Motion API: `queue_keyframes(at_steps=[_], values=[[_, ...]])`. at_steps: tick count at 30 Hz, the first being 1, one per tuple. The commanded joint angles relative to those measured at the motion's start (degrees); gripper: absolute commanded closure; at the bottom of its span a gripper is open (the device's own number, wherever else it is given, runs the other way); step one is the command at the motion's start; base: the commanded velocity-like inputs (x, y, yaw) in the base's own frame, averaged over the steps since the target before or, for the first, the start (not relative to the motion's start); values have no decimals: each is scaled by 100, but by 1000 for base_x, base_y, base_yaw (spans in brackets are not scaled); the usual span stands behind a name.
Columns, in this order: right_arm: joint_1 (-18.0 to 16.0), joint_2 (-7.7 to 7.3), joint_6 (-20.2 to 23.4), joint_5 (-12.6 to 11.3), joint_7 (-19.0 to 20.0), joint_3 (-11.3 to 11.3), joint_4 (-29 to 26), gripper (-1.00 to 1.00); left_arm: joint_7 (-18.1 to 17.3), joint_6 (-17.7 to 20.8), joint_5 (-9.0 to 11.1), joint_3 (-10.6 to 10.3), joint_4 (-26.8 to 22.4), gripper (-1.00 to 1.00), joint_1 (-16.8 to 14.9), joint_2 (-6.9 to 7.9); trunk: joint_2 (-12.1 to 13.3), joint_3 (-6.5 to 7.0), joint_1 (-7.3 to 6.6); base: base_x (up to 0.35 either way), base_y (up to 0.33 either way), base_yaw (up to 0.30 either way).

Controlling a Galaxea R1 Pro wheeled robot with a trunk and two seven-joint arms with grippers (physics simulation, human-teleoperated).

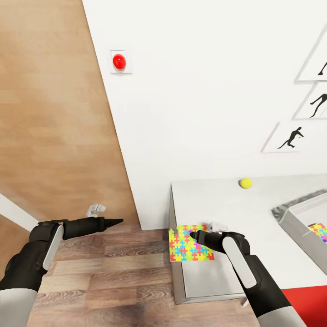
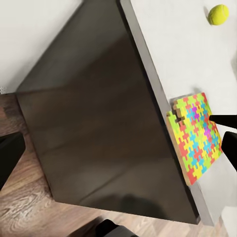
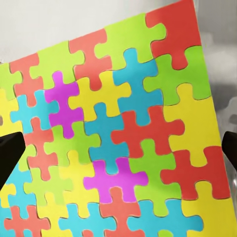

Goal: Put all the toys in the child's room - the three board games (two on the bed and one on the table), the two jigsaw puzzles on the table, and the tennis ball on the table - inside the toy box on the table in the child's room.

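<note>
A jigsaw puzzle (image 1: 184, 247) (image 2: 195, 138) (image 3: 123, 128) lies flat at the left end of the table (image 1: 218, 204), overhanging the edge a little. My right gripper (image 1: 194, 235) (image 3: 118, 153) hovers right over it, open, with the left fingertip over the slab and the right one near its edge. My left gripper (image 1: 117, 221) (image 2: 118, 153) is open over the floor left of the table, facing its dark side panel (image 2: 98, 118). The tennis ball (image 1: 245, 183) (image 2: 218, 15) rests near the wall. The toy box (image 1: 290, 215) stands at the right, with a second puzzle (image 1: 319, 230) inside.
A white wall runs behind the table, carrying a red round button (image 1: 119, 61) and black silhouette pictures (image 1: 290, 138). Wood-plank floor (image 1: 109, 277) spreads out left of the table. A red surface (image 1: 304, 304) shows at the lower right corner.
</note>
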Motion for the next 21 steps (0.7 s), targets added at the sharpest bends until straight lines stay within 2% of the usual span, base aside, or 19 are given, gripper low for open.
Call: queue_keyframes(at_steps=[1,10,21], values=[[-5,-5,7,-58,-60,13,-7,-100,-10,33,12,3,0,-100,-4,1,-11,-10,3,0,129,0],[-5,-4,7,-58,-60,10,-7,-100,-10,29,11,3,0,-100,-4,1,-11,0,3,0,55,-5],[-5,-5,-1,-49,-60,11,-7,-100,-10,29,11,3,0,-100,-4,1,-11,87,3,0,1,-94]])
